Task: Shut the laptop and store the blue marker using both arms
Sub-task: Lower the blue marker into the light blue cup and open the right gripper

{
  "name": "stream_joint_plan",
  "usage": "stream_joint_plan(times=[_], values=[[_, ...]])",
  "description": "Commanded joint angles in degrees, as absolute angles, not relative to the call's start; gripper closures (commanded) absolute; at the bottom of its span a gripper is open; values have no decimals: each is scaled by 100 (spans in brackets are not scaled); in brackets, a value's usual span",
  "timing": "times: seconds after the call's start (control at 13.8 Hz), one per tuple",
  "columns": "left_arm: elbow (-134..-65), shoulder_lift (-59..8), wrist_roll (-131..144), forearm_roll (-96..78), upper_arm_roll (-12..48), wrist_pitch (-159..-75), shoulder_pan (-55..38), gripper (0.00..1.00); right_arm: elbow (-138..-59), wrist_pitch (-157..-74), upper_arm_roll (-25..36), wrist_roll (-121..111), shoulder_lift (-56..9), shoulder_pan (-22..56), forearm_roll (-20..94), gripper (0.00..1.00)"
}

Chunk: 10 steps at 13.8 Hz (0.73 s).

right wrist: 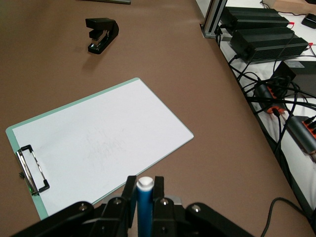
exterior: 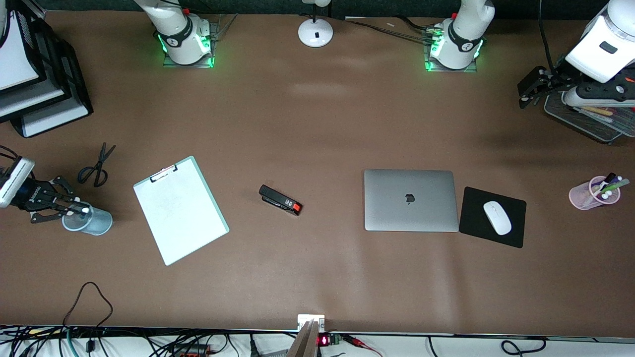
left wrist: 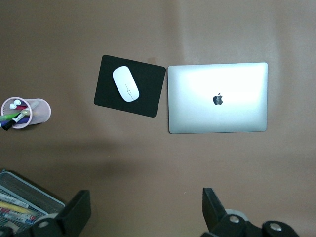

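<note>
The laptop [exterior: 411, 200] lies shut on the table, lid up with the apple logo showing; it also shows in the left wrist view [left wrist: 217, 98]. My right gripper [exterior: 75, 210] is at the right arm's end of the table, shut on the blue marker [right wrist: 144, 203], whose white end [exterior: 85, 210] sits over the rim of a clear blue cup [exterior: 94, 222]. In the right wrist view the marker stands between the fingers [right wrist: 159, 190]. My left gripper [exterior: 527, 92] is open and empty, up over the table by a mesh tray [exterior: 585, 121] at the left arm's end.
A black mouse pad [exterior: 492, 216] with a white mouse [exterior: 497, 217] lies beside the laptop. A pink pen cup [exterior: 590, 193] stands toward the left arm's end. A stapler [exterior: 280, 200], a clipboard [exterior: 179, 208], scissors [exterior: 96, 166] and stacked paper trays [exterior: 34, 74] lie toward the right arm's end.
</note>
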State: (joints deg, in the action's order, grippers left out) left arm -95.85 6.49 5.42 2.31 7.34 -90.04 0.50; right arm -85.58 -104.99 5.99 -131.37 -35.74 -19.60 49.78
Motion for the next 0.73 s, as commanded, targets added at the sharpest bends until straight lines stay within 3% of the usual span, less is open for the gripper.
stream_joint_plan(times=[0.0,0.65], values=[[-9580,686,448,211,677,-8982,-9,0,-8473,-10406,501,-13280,-3682,-2179,5142,100],[-9580,650,448,202,686,-9017,-9,0,-7954,-10354,501,-13535,-4236,-2382,5388,100]])
